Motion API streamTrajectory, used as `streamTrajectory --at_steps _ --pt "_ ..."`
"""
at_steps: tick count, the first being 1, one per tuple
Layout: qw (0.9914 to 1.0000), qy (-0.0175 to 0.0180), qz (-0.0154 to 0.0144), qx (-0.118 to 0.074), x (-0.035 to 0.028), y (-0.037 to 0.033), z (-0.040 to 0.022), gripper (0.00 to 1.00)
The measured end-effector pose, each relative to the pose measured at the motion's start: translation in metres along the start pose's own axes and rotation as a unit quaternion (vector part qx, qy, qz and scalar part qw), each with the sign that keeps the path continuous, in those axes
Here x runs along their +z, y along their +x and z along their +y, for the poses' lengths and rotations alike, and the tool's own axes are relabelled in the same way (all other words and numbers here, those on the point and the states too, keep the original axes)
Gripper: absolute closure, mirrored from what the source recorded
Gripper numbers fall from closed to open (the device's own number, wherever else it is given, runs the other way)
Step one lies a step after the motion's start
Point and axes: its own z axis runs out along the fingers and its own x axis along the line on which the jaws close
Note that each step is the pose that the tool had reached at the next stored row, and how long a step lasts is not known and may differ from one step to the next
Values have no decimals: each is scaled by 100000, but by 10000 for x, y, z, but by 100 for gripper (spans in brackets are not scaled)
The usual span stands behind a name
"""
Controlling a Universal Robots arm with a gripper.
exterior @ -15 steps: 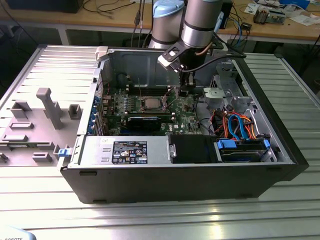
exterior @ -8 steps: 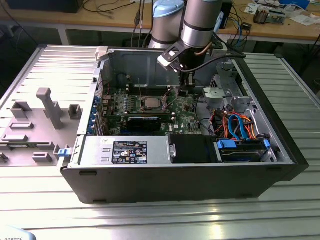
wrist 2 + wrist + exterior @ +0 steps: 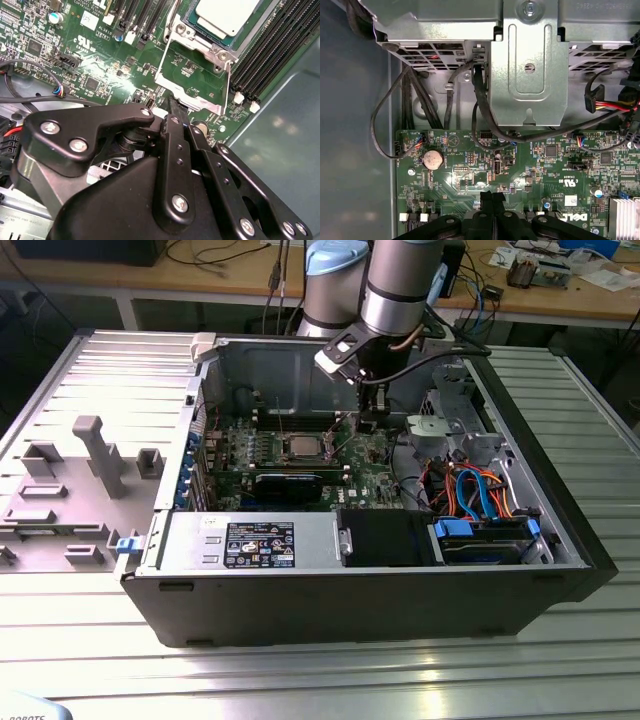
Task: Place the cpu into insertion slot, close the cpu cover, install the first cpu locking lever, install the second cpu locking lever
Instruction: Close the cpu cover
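Gripper (image 3: 172, 107) fingers pressed together, empty; tip just by free edge of cpu cover (image 3: 163, 62), lying flipped open twd gripper. cpu (image 3: 227, 15) sits beyond cover's hinge side.

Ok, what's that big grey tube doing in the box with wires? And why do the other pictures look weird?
That tube is a robot arm. It reaches into an open computer case lying on a metal table; a camera standing nearby took that picture. The other two come from little cameras riding on the arm's wrist, looking past its black hand at the green motherboard. In the second wrist view, the shiny square cpu sits in place, and the cpu cover, a silver frame, is flipped open beside it. The hand is shut, holding nothing, its tip right by that cover.
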Motion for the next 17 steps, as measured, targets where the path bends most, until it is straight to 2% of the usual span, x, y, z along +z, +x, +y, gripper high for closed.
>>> streamTrajectory --at_steps 13,17 --pt "100000 -2 -1 -34 4 0 -106 89" --pt "100000 -1 -2 -45 4 0 -114 89"
